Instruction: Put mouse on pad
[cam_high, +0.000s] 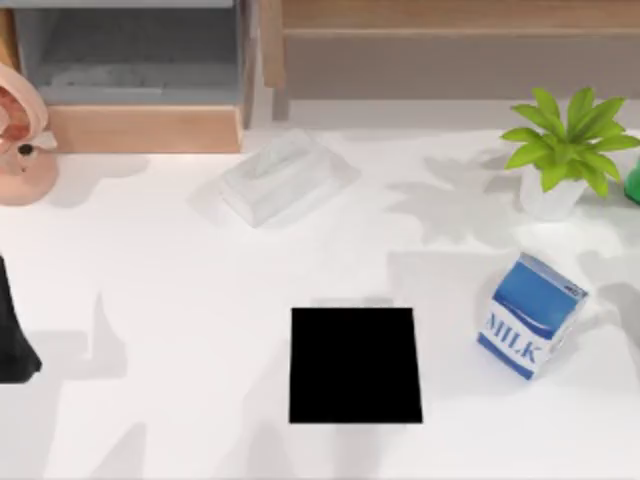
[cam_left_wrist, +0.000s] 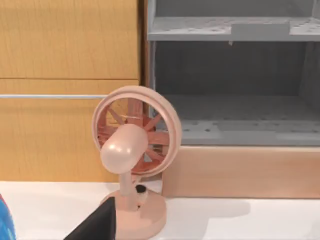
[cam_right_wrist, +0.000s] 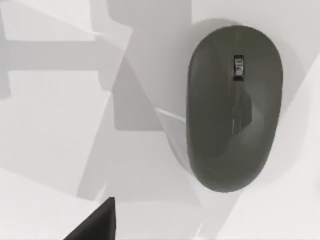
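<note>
The mouse (cam_right_wrist: 234, 107) is a dark grey rounded oval with a small scroll wheel, lying flat on the white table in the right wrist view. My right gripper (cam_right_wrist: 95, 222) hovers above the table beside it, apart from it, showing as a dark tip at the frame's edge. The pad (cam_high: 354, 365) is a flat black, nearly square mat at the table's front centre in the top view, with nothing on it. My left gripper (cam_left_wrist: 97, 225) is parked by the table's left side, facing a pink desk fan (cam_left_wrist: 132, 160).
A blue milk carton (cam_high: 530, 315) stands right of the pad. A potted plant (cam_high: 565, 150) is at the back right, a white tissue box (cam_high: 283, 175) at the back centre, the fan (cam_high: 20, 135) at the back left. A tall black shape (cam_high: 15, 340) stands at the left edge.
</note>
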